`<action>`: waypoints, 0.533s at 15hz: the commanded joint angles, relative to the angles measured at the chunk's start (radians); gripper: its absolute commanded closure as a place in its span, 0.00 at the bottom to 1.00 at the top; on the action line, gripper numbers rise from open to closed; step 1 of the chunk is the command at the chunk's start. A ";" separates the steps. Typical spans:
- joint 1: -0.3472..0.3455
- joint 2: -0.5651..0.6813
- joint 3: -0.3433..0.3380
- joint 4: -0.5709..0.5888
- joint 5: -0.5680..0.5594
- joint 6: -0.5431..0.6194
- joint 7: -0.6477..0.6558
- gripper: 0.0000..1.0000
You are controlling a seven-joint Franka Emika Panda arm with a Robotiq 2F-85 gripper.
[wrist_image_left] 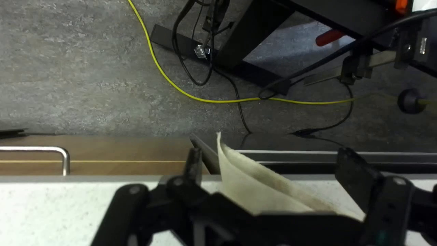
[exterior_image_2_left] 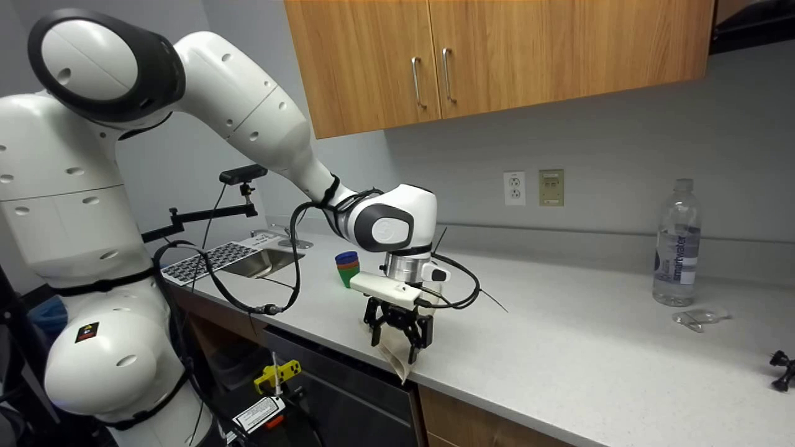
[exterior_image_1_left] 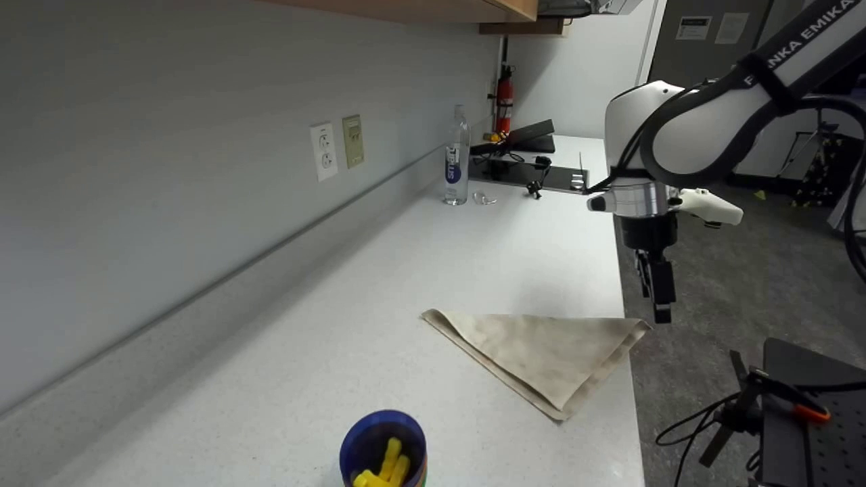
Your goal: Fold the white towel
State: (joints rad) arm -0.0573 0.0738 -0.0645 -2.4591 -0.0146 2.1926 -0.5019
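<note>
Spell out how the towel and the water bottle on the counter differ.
Pose: the towel lies low, folded over on itself, while the bottle stands upright.
Look: the towel is plain beige; the bottle is see-through, with a printed label.
Place: a corner of the towel pokes past the front edge of the counter; the bottle stands wholly on it, near the wall.
Shared: both rest on the same counter.

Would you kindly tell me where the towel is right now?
In an exterior view, the towel lies right of centre on the counter, one corner overhanging its edge near the gripper; the blue cup stands nearer, leftward.
</note>
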 commanded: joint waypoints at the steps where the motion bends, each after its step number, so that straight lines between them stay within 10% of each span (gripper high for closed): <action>1: -0.029 0.016 -0.013 -0.033 -0.023 0.054 -0.021 0.00; 8: -0.058 0.113 -0.009 -0.028 -0.030 0.211 -0.066 0.00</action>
State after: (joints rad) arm -0.0944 0.1494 -0.0801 -2.4889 -0.0317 2.3395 -0.5361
